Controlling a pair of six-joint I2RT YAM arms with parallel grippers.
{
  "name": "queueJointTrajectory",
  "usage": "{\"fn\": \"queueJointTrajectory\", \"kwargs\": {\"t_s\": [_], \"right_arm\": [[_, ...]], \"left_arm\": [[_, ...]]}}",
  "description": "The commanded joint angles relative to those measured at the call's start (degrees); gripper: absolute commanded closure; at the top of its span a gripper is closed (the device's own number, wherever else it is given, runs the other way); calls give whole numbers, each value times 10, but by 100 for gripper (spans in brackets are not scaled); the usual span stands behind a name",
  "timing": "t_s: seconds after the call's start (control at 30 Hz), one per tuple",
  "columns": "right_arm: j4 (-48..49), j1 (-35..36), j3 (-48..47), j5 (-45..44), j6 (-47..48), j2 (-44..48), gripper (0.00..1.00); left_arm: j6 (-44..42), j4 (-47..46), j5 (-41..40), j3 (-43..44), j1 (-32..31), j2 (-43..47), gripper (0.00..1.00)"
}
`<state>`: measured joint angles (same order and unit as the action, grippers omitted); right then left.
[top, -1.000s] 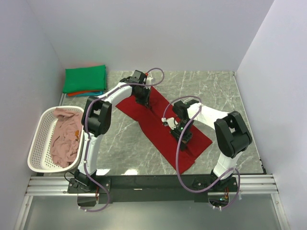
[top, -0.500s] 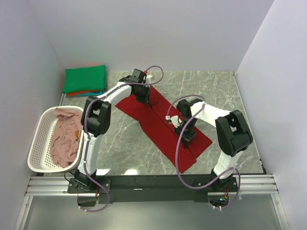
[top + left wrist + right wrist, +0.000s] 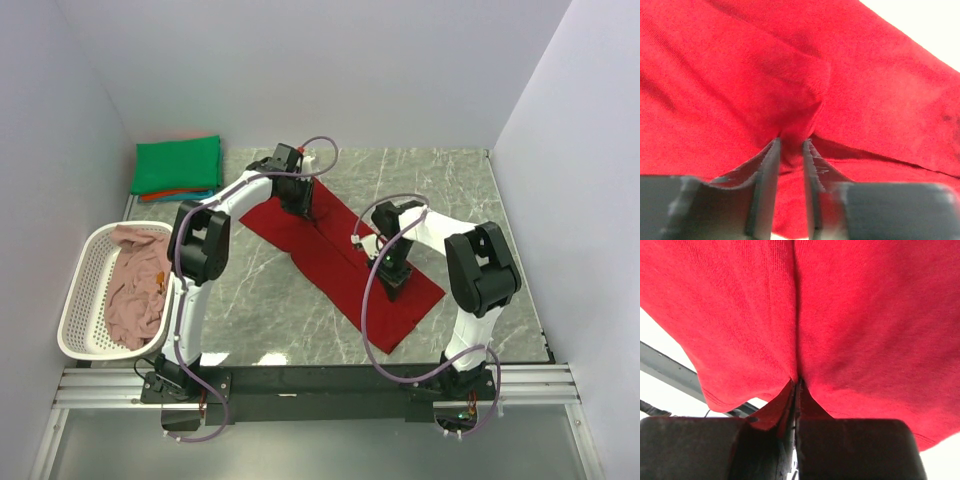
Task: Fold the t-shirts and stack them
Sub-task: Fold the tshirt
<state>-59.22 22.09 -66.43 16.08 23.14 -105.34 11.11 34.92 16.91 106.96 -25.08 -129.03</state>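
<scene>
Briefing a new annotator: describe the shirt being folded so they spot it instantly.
In the middle of the grey marbled table, the dark red t-shirt lies as a long diagonal strip. It alone is spread flat: the green t-shirt sits folded far left, the pink t-shirt is crumpled in the white basket.

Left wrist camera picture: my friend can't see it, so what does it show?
The left end effector releases a puckered fold of the dark red t-shirt from between its two dark fingers, which stand close together. The red cloth fills nearly the whole picture.
</scene>
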Motion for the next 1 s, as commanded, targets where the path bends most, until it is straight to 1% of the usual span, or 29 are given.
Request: {"fn": "queueJointTrajectory", "kwargs": {"t_s": [0.0,0.03,0.07,0.1,0.17,0.2,0.3,0.37,0.43,0.53,0.63,0.8,0.9,0.97], "right_arm": [[-16,-5,-39,-11,-12,25,91],[-22,-5,-46,-10,-14,36,80],[-30,-6,-48,-10,-15,48,76],[-33,-5,-52,-10,-17,71,74],[-40,1,-56,-15,-13,95,71],[-42,6,-55,-18,-10,110,71],[-59,36,-45,-14,2,120,73],[-69,56,-28,-5,7,119,74],[-64,95,-4,-1,8,121,75],[-49,145,18,-4,3,118,75],[-40,179,36,-5,2,99,75],[-13,205,69,-21,11,70,77],[-5,213,96,-39,20,50,77],[3,214,105,-53,24,34,78]], "left_arm": [[-12,-5,18,-12,20,64,66],[-14,2,34,-28,33,76,63],[-18,4,37,-37,40,89,60],[-24,7,42,-47,56,116,56],[-29,13,43,-77,73,141,55],[-32,16,44,-94,95,157,55],[-44,35,50,-112,137,169,56],[-53,48,45,-121,155,164,56],[-66,58,45,-118,173,150,55],[-78,70,40,-105,181,125,55],[-82,73,27,-86,182,101,53],[-87,83,1,-48,182,44,53],[-87,86,-23,-24,181,7,55],[-95,96,-53,9,181,-24,57]]}}
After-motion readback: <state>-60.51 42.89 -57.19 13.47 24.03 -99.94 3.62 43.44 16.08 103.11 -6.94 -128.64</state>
